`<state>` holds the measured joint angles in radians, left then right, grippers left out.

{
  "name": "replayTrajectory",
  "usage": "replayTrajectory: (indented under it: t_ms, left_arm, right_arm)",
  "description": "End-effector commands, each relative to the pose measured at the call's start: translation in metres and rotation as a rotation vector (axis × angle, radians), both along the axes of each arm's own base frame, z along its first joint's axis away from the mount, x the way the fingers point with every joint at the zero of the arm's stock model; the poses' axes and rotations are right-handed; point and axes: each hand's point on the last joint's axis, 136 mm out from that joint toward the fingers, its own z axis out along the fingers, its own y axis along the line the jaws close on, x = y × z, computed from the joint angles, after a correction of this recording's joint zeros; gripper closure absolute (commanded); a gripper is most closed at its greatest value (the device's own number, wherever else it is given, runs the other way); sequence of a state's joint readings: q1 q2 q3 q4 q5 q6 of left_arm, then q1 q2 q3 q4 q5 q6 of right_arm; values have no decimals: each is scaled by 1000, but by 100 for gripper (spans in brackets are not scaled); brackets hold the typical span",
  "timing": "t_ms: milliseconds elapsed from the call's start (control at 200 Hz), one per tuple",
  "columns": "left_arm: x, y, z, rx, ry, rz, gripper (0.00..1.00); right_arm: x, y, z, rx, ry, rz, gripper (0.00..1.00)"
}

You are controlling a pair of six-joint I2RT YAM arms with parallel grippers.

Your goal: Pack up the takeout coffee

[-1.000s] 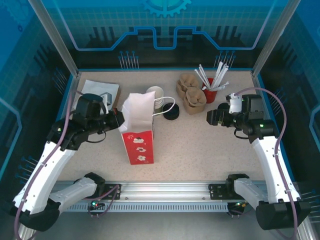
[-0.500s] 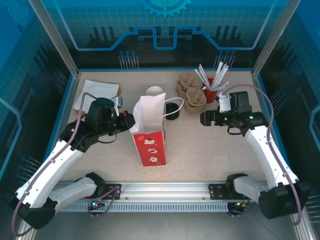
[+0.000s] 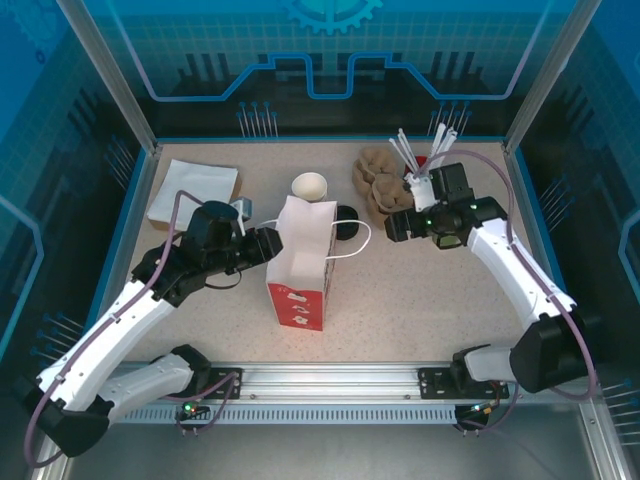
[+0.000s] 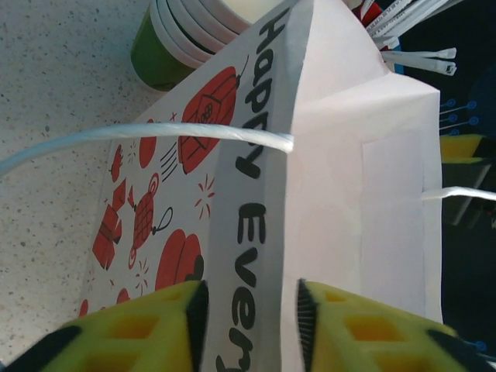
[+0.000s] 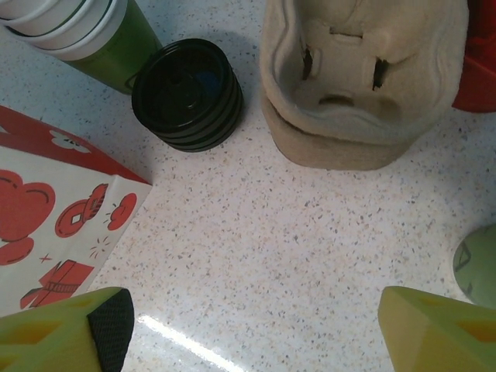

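Left gripper [image 3: 270, 243] has let go of the paper bag [image 3: 299, 280]; right gripper [image 3: 392, 226] hangs wide open.
The left wrist view shows what the top view hides: yellow fingers [image 4: 155, 325] parted at the bag's rim. The right wrist view shows wide-spread, empty jaws above the tabletop [image 5: 310, 232], with stacked black lids [image 5: 187, 94], green cups [image 5: 116, 54] and a pulp cup carrier [image 5: 364, 85] beyond. The takeout coffee's place cannot be told.
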<state>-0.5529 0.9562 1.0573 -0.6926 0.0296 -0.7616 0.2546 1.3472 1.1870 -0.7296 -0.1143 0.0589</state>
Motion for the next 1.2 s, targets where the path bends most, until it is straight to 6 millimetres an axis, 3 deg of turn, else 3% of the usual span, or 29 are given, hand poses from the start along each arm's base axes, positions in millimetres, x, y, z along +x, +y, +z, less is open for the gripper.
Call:
replayTrajectory:
  t_ms: [0, 220, 285, 495, 830, 1196]
  left_arm:
    - [0, 5, 16, 4, -46, 14, 45]
    - [-6, 26, 46, 55, -134, 56, 18]
    - [-8, 33, 56, 57, -167, 78, 14]
    - [-10, 45, 77, 58, -237, 120, 11]
    - [-9, 48, 72, 80, -228, 133, 8]
    - [-9, 51, 74, 90, -234, 142, 7]
  right_arm:
    - [16, 7, 10, -34, -55, 39, 17]
    - [39, 20, -2, -99, -35, 88, 23]
    - [47, 24, -6, -130, -33, 104, 25]
    - [75, 29, -22, -214, -30, 129, 32]
    - [104, 37, -48, -345, -30, 186, 45]
    - [107, 37, -62, -432, -12, 227, 67]
